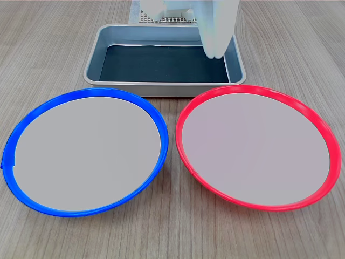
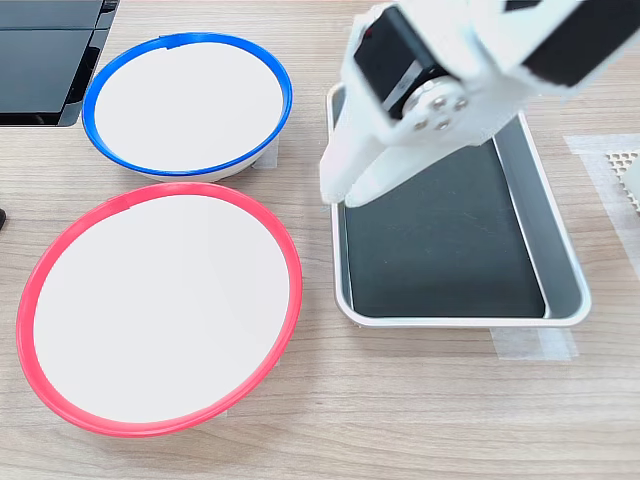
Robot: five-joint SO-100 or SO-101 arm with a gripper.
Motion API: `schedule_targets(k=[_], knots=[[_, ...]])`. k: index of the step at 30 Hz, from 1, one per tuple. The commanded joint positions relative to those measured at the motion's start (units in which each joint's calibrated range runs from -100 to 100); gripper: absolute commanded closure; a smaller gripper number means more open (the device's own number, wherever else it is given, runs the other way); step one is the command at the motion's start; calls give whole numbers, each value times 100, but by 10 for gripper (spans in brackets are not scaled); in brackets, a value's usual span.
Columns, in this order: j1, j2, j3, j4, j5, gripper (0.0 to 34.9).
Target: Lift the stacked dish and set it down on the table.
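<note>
The stacked dish (image 1: 256, 148), red-rimmed with a flat pale grey centre, lies flat on the table (image 1: 302, 48) in the first exterior view's right, beside the blue-rimmed dish (image 1: 86, 151), not on it. In the second exterior view the red dish (image 2: 160, 310) sits at the lower left, in front of the blue one (image 2: 187, 103). My white gripper (image 2: 342, 197) hangs above the tray's near-left edge, clear of the red rim, slightly open and holding nothing. In the first exterior view the gripper (image 1: 214, 53) points down over the tray.
A grey rectangular tray (image 1: 102, 46) with a dark bottom stands behind both dishes. Its wall (image 2: 560, 250) runs along the second exterior view's right. A pale tape strip (image 2: 520, 343) lies below it. A black device (image 2: 40, 50) sits top left, white mesh (image 2: 622, 165) far right.
</note>
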Motion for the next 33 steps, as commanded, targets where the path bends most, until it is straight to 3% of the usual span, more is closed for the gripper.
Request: schedule_targets(k=[1, 5, 11, 15, 25, 33], knots=[[260, -1225, 172, 212, -83, 348], [796, -3033, 1938, -1348, -488, 349], [1041, -5387, 4469, -2091, -449, 349], [1050, -6624, 5589, -1943, -484, 349], [1568, -7391, 5898, -184, -552, 349], [1662, -7391, 5898, -193, -606, 347]])
